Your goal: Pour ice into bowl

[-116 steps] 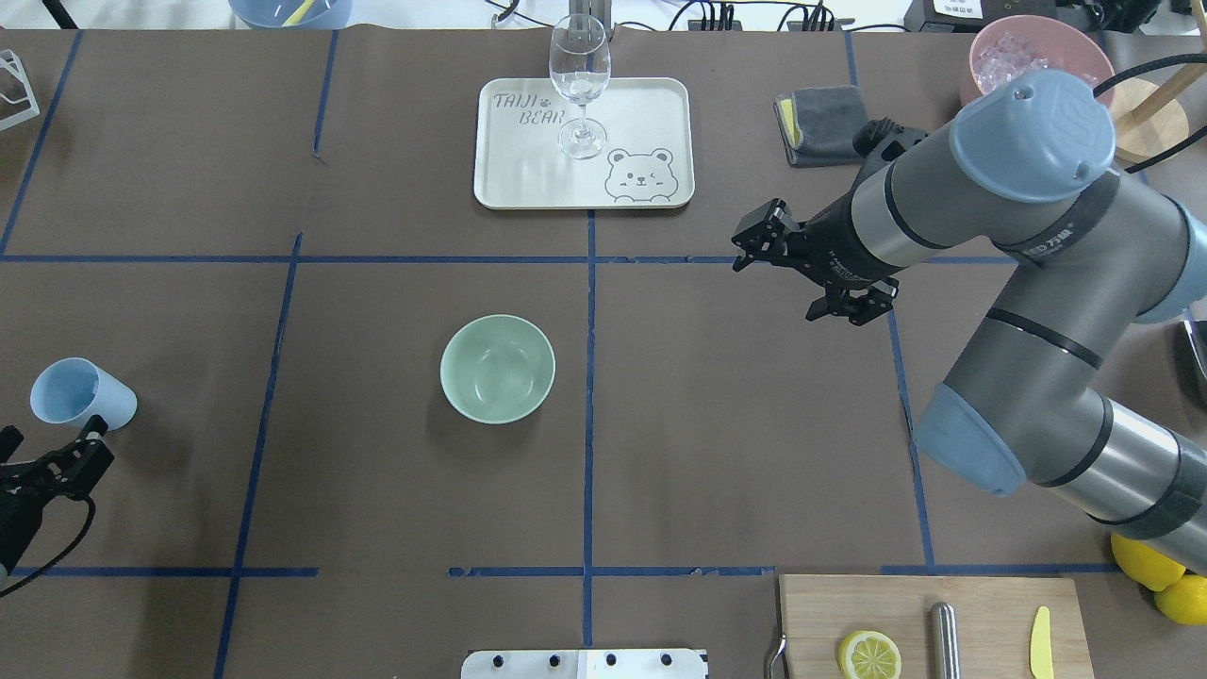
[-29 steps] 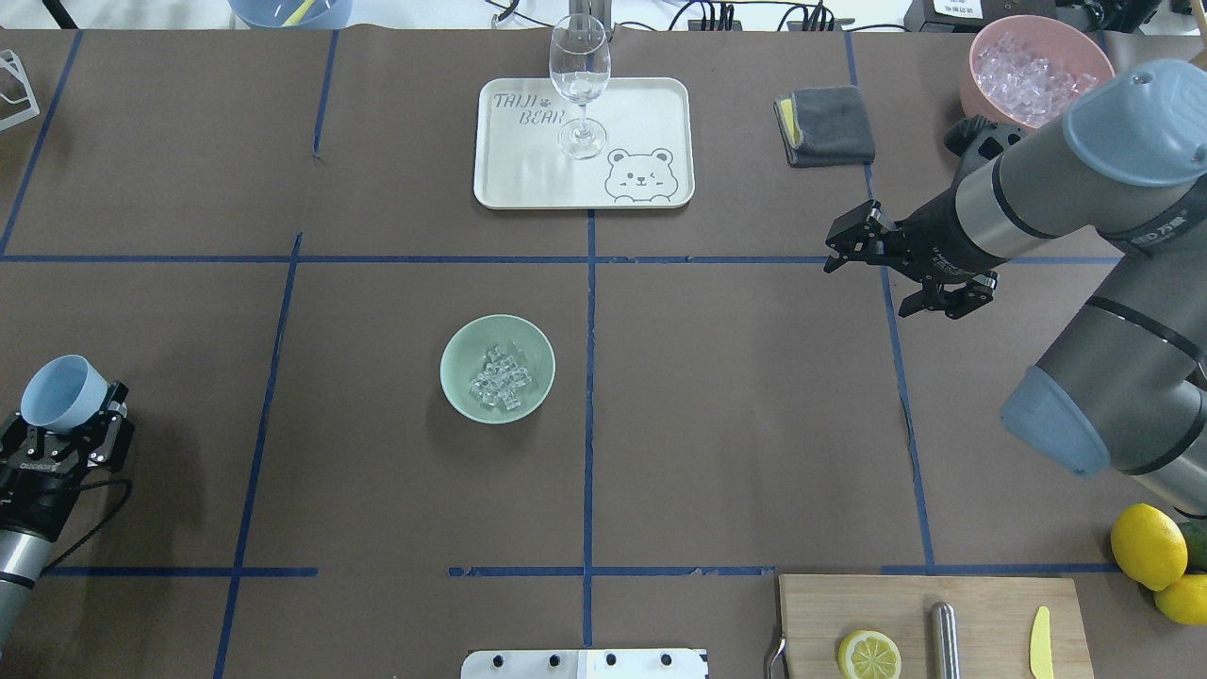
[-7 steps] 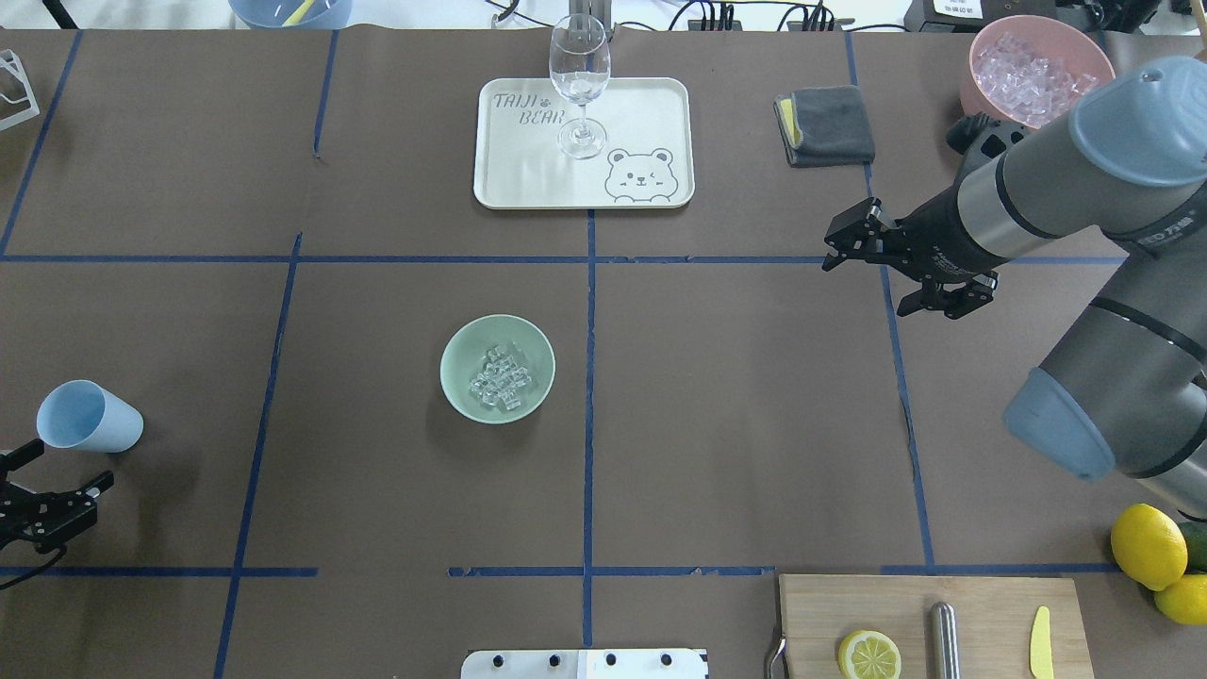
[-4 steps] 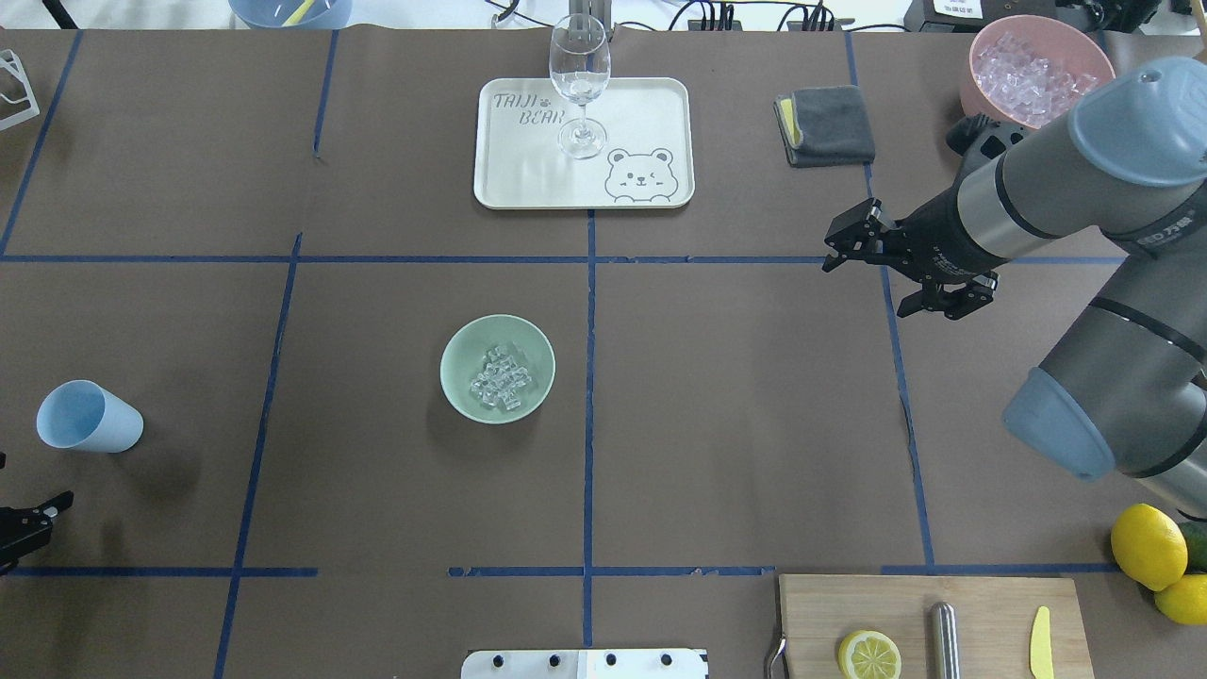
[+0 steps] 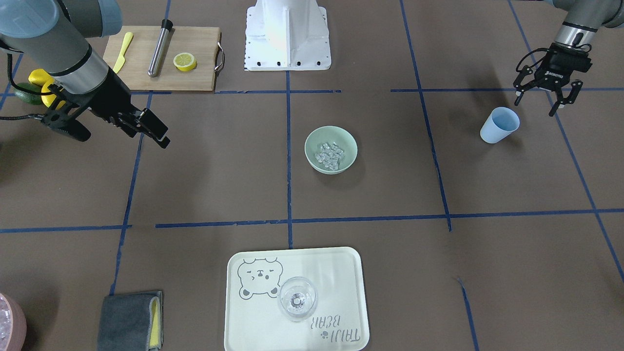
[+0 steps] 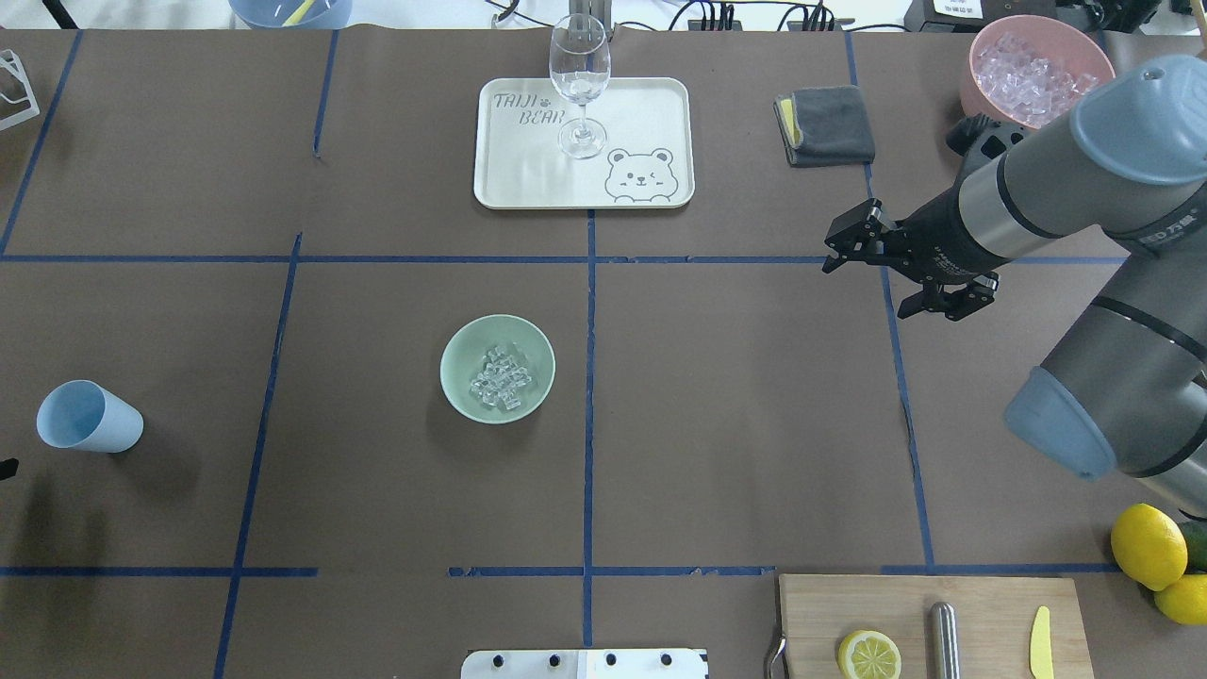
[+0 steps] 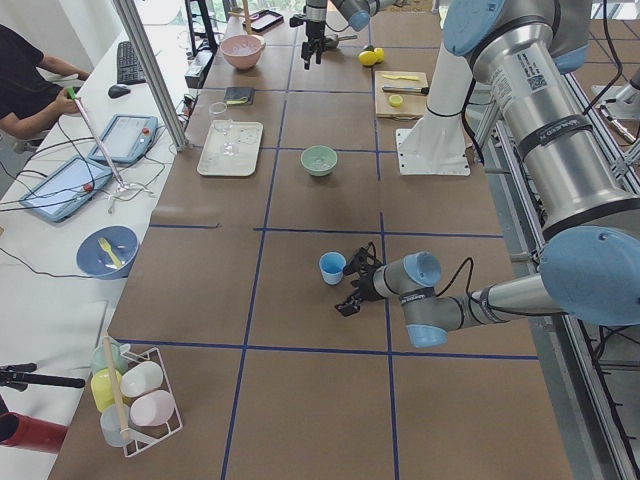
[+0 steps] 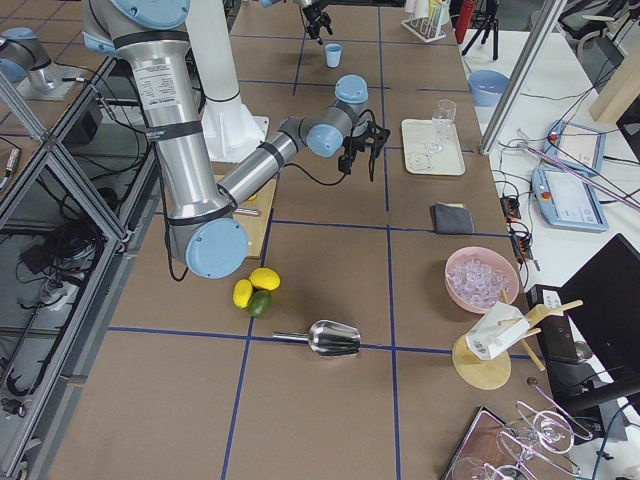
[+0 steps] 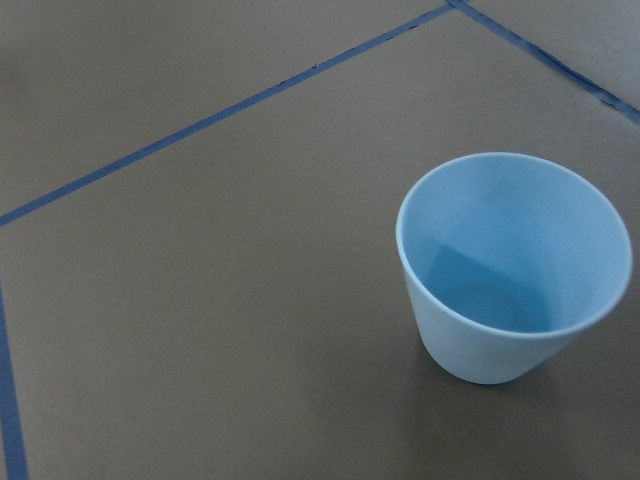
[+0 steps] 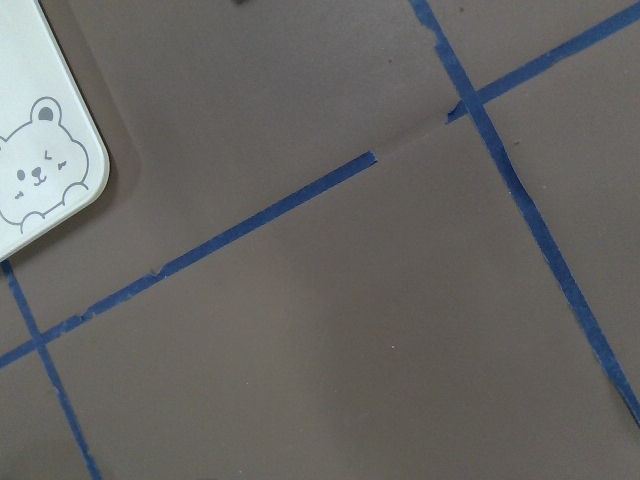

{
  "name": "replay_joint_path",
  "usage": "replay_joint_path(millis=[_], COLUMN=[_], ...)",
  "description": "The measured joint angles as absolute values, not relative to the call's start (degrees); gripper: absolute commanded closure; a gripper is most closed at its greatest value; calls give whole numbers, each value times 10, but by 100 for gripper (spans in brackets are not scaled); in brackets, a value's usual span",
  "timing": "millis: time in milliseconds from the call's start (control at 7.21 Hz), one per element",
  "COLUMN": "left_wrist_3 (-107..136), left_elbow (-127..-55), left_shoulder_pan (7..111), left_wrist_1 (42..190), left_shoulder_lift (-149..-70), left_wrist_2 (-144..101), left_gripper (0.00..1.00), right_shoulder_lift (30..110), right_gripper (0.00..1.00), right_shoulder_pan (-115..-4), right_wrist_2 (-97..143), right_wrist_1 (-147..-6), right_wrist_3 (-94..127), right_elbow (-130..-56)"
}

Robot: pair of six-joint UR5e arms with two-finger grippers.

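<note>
The ice [image 6: 500, 379] lies in a small heap at the bottom of the bowl [image 6: 464, 347]. The cubes are little and clear. The bowl is pale green. It stands upright near the middle of the brown table [image 6: 745, 434].

Look from above and behind the robot, with 12 o'clock pointing away from it. At 1 o'clock from the bowl, well apart, is a white tray [image 6: 651, 113] with a bear drawn on it. A clear glass [image 6: 579, 71] stands upright on the tray. At 2 o'clock lies a folded gray cloth [image 6: 830, 127], and farther out the same way sits a pink bowl [image 6: 971, 90]. At 4 o'clock is a wooden board [image 6: 990, 604] with a lemon slice [image 6: 868, 654] on it.

Between 2 and 3 o'clock the right gripper [image 6: 863, 288] hangs over the table. Its fingers are spread wide and it holds nothing.

Far out at 9 o'clock a blue cup [image 6: 88, 417] stands upright. It has nothing in it. The left gripper [image 5: 538, 105] is near the cup, at 8 o'clock from it. It does not touch the cup. Its fingers are spread apart and it holds nothing.
</note>
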State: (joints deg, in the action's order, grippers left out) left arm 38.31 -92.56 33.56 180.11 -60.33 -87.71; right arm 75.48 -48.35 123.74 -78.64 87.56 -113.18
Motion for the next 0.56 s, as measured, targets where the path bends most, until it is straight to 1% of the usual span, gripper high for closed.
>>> replay_joint_path(millis=[278, 555], left_wrist_3=[323, 295], left_elbow=[-916, -916], left_shoulder_pan=[471, 580], left_wrist_1=[1733, 1646], left_shoulder_lift=[-656, -711], left_wrist_2=[-992, -1110], left_gripper=[0, 0], right_shoulder_lift=[760, 753], right_gripper=[0, 0], right_shoulder_pan=[-495, -488], right_wrist_2=[1244, 1237], right_wrist_1=[-787, -786], right_wrist_3=[856, 854], right_elbow=[-1130, -1133])
